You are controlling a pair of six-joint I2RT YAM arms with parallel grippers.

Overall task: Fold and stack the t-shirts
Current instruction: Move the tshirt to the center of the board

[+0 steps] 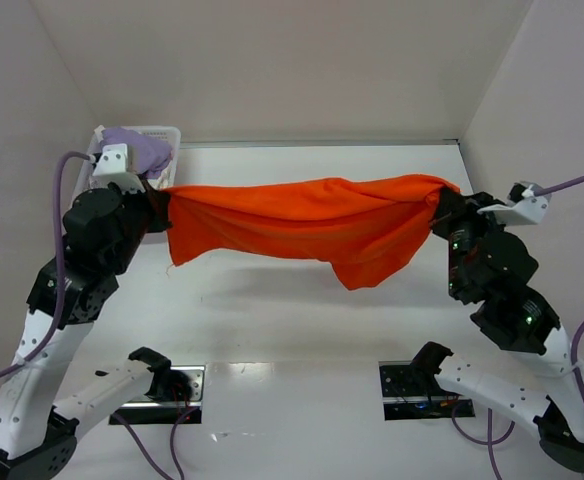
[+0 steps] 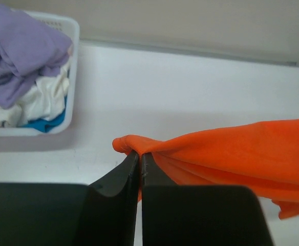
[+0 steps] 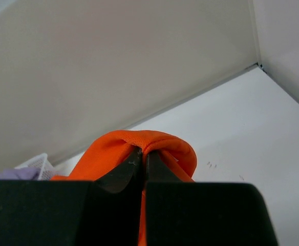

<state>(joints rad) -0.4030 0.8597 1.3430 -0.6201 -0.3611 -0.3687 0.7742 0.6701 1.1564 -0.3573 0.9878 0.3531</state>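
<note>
The orange shirt [image 1: 302,225] hangs stretched in the air above the counter [image 1: 272,330], between the two grippers. The left gripper [image 2: 139,156] is pinched closed on the shirt's left end, and the right gripper [image 3: 143,154] is clamped on its right end. A basket [image 2: 72,51] of clothes sits behind the left gripper.

Orange shirt [image 1: 302,225] strung out above table [image 1: 292,330], hanging lowest near its right end. At shirt's left end the left gripper [image 1: 160,203] pinches it; at its right end the right gripper [image 1: 440,208] does. Behind shirt's left end: basket [image 1: 167,133] with purple cloth [image 1: 137,148].
</note>
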